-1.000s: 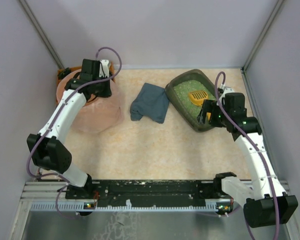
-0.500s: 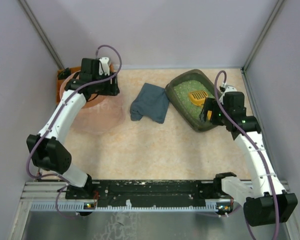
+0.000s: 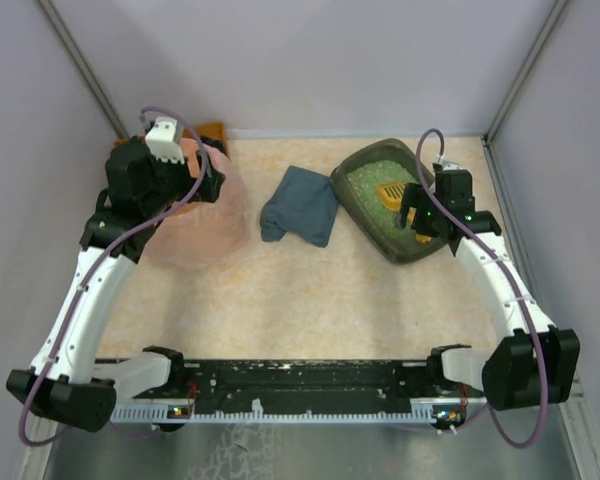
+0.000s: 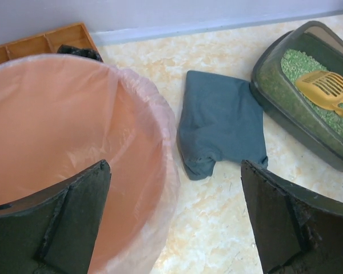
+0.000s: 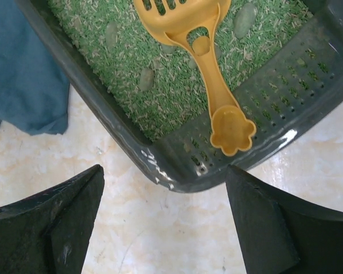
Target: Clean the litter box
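litter box [image 3: 372, 228] barely started: clumps seemingly remained
left hand [image 4: 174, 166] and right hand [image 5: 164, 172] stood open, empty - scoop [image 5: 211, 85] lay unheld

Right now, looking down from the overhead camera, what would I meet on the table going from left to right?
pink bucket → blue-grey cloth → litter box, with a yellow scoop lying in its green granules.

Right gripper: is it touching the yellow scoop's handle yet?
Apart. The right wrist view shows the right gripper open, with litter box rim visible between the yellow scoop's paw-shaped handle end and the nearer finger.
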### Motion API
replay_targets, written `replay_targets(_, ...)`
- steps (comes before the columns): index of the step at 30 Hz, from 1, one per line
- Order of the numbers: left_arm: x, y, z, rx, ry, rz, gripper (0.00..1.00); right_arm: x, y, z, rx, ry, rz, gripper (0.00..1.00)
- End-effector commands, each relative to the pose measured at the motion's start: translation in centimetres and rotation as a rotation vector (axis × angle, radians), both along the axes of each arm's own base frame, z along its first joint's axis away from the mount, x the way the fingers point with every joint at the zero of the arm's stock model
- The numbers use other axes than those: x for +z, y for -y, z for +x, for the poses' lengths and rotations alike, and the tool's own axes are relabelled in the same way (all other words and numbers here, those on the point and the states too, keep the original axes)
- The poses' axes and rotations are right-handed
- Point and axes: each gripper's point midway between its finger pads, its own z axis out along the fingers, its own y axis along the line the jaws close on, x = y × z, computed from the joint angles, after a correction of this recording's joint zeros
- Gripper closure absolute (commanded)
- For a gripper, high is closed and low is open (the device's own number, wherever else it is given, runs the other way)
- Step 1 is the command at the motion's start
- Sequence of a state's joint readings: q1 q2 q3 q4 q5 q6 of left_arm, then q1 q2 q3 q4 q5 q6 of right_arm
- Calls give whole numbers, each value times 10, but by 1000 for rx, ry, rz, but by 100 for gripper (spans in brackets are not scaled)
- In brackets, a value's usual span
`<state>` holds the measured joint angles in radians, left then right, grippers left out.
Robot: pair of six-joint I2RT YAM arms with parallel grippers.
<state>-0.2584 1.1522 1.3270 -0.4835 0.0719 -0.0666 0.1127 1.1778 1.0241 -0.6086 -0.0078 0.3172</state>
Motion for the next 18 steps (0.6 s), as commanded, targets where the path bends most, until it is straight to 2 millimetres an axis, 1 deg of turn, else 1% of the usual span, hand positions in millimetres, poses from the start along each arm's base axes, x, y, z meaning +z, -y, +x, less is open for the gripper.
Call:
replay_targets(1, -9, -5, -13, 23, 13, -19, 0, 35, -3, 45, -33, 130, 41, 14)
replay_targets(3, -14, -9, -22, 34, 13, -19, 0, 31, -12, 54, 1, 115, 69, 16)
replay_targets(5, -20, -14, -29, 51, 6, -13, 0, 25, -25, 60, 67, 86, 107, 18)
replay_targets(8, -28, -18, -37, 61, -9, -6, 0, 15, -41, 65, 139, 34, 157, 19)
replay_targets(10, -30, -18, -42, 54, -10, -8, 0, 10, -53, 66, 205, 24, 196, 20)
replay_targets(11, -31, -18, -44, 51, -9, -9, 0, 8, -59, 65, 240, 24, 217, 19)
replay_targets(13, -31, -18, -46, 49, -6, -12, 0, 4, -68, 64, 294, 19, 245, 13)
replay_targets(15, -31, -18, -47, 45, -8, -12, 0, 0, -72, 64, 329, 13, 250, 8)
replay_targets(18, -32, -15, -47, 30, -15, -15, 0, -7, -71, 70, 346, 12, 233, 5)
